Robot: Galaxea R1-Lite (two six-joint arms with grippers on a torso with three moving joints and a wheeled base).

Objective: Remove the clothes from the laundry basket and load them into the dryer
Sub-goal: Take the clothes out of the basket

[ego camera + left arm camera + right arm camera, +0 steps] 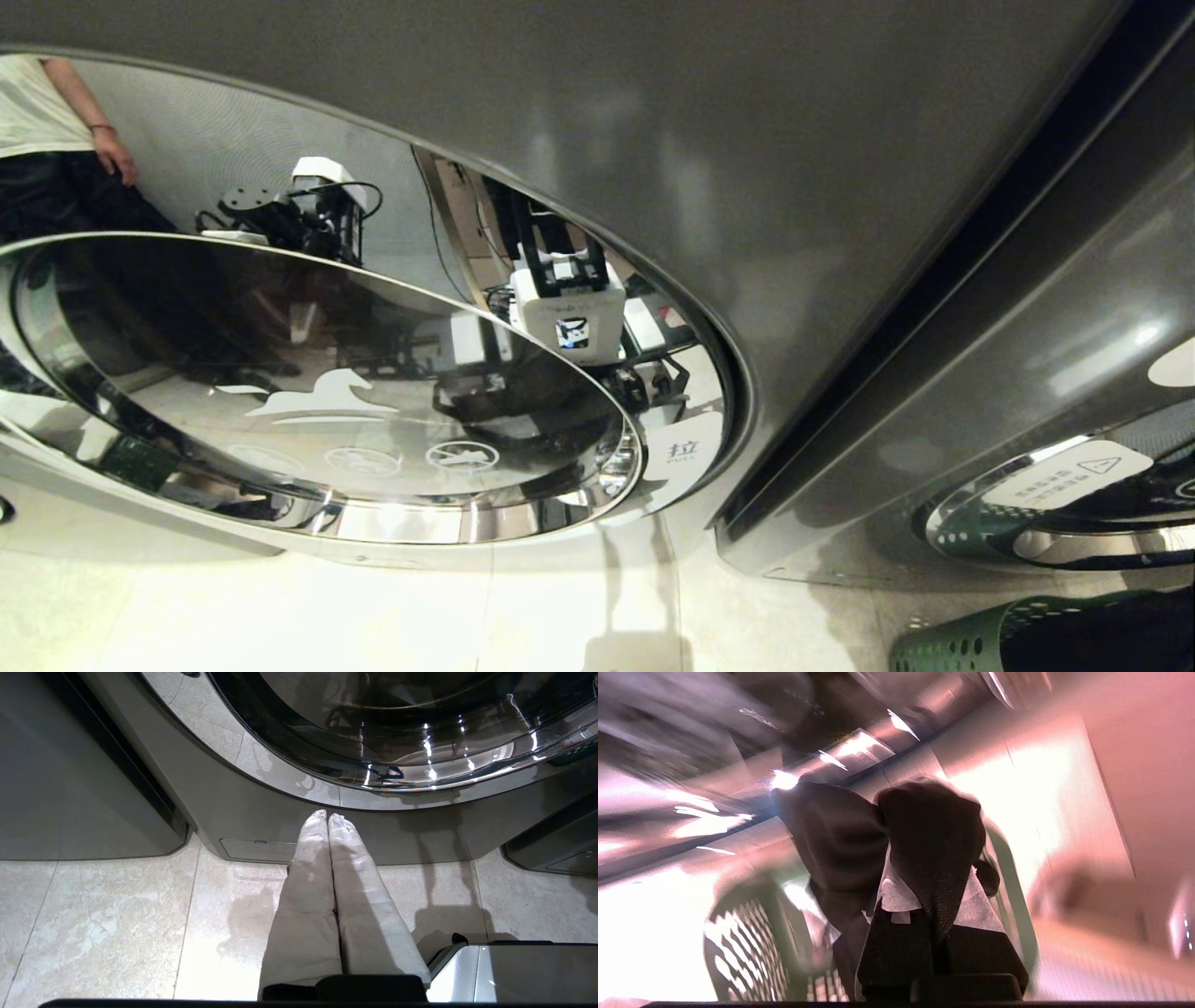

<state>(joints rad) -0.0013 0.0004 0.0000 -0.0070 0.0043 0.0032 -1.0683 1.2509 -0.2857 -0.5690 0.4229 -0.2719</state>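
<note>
Garment (924,830), dark and fine-knit, bunches over the right tool (920,858) clenched on it above the green perforated basket (747,933).

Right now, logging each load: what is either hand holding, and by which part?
The right hand grips a dark garment by a bunched fold; left hand holds nothing.

Under me is the pale tiled floor (392,607). My dryer (794,233) stands directly on it, its grey base meeting the tiles. The green perforated laundry basket (962,644) sits on the floor just beside the neighbouring machine (1046,355).
</note>
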